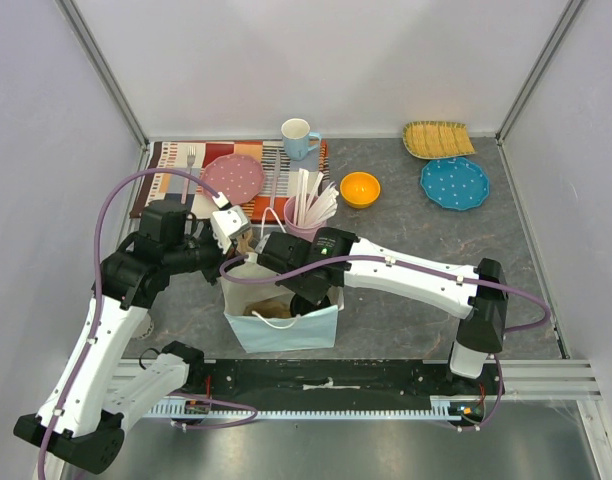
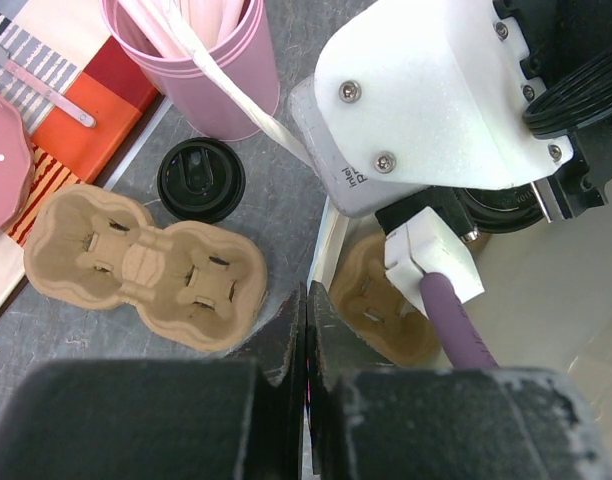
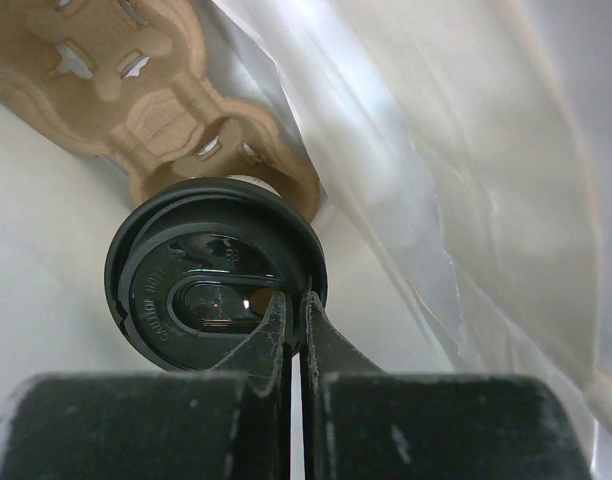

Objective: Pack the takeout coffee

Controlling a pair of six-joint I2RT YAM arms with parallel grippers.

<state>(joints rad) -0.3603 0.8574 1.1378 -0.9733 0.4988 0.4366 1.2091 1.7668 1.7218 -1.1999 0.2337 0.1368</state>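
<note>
Down in bag (image 1: 286,328), right jaws pinching takeout coffee (image 3: 211,285) rim, carrier (image 3: 156,100) alongside, left jaws pressed together, perhaps on bag.

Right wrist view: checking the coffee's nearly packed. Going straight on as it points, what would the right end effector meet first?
The takeout coffee's black lid: the right end effector, shut, sits at its rim, possibly touching. It seems seated in a cardboard cup carrier inside the bag.

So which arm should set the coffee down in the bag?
Right. The right gripper is inside the light-blue bag, pinching the coffee's black lid over the cup carrier. The left gripper only pinches the bag's edge.
</note>
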